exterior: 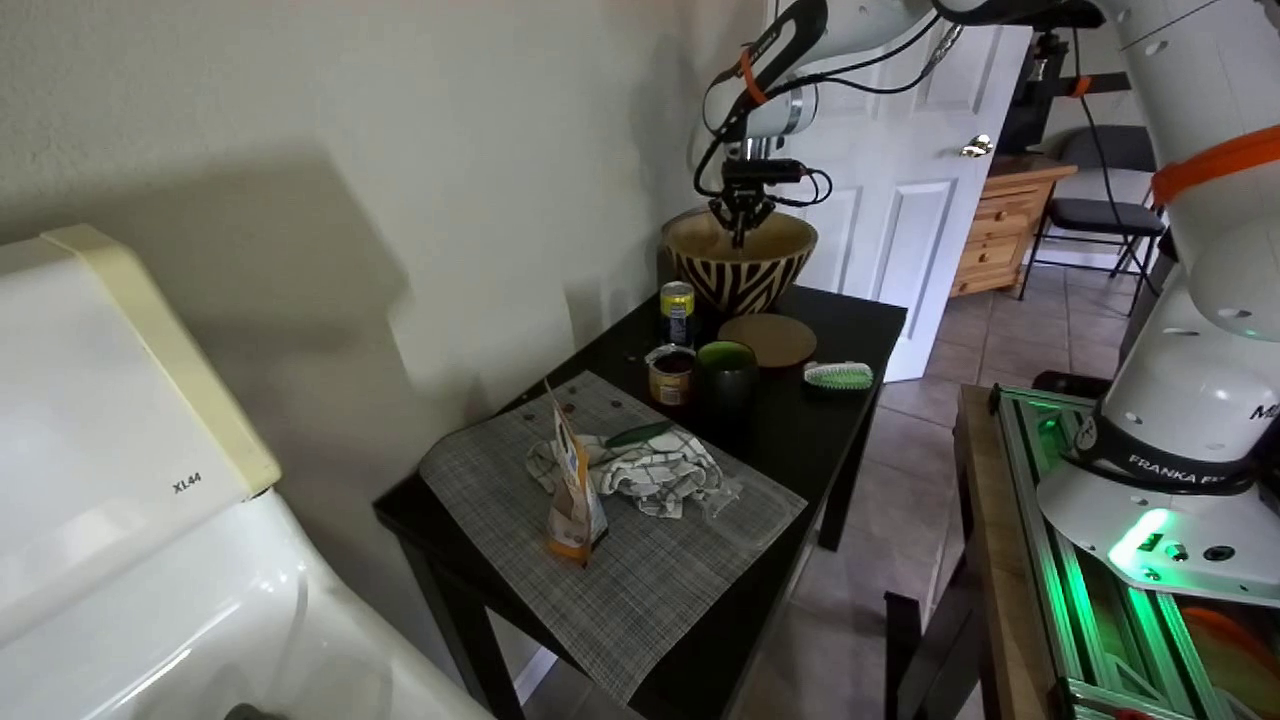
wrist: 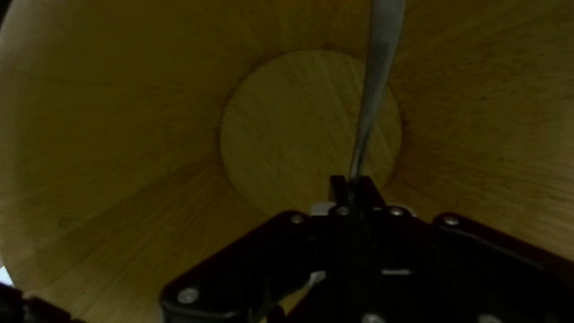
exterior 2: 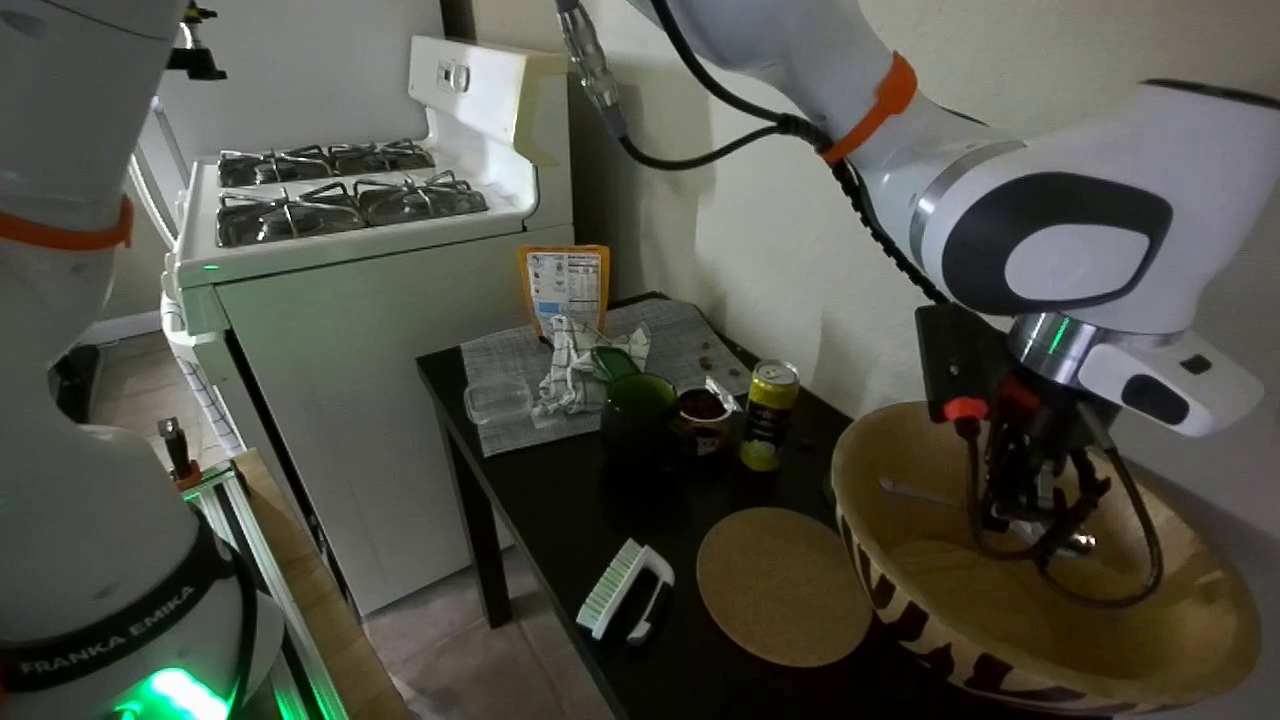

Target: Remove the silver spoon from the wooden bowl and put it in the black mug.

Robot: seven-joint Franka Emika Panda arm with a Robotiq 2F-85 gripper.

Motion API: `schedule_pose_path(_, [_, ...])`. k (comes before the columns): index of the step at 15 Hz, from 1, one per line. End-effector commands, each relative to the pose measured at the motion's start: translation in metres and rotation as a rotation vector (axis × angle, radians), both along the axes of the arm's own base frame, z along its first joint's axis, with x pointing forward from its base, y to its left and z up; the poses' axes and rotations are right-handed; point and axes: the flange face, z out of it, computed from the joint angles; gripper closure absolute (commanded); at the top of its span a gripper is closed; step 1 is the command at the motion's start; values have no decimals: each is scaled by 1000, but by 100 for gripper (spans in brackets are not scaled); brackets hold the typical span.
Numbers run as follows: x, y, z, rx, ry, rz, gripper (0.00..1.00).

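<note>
The wooden bowl (exterior: 742,285) is large and tan, with dark-and-light patterned sides, at the far end of the black table. Inside it, in the wrist view, lies the silver spoon (wrist: 379,58), its shaft running down between my fingertips. My gripper (wrist: 352,183) is shut on that shaft, pointing down into the bowl. In an exterior view, the spoon's shiny end (exterior 2: 1078,543) shows beside the gripper, below the bowl's rim; the gripper covers the spoon's middle. The black mug (exterior: 727,385), green inside, stands upright on the table, apart from the bowl.
Between bowl and mug are a yellow can (exterior 2: 769,415), a round cork board (exterior 2: 785,585) and an opened tub (exterior: 671,376). A brush (exterior 2: 627,590) lies near the table's edge. Cloth (exterior: 660,472) and an orange pouch (exterior: 572,490) sit on a grey mat. A wall (exterior: 500,180) borders the table.
</note>
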Motion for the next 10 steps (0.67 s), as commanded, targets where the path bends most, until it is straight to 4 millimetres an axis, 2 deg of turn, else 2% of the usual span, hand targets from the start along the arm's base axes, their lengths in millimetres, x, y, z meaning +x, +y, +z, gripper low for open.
schedule_pose_path(1, [-17,29,33,24,-92,20,98])
schedule_pose_path(5, [-38,47,72,42,-174,49,98])
schedule_pose_path(10, [-85,77,78,221,-30,246,98])
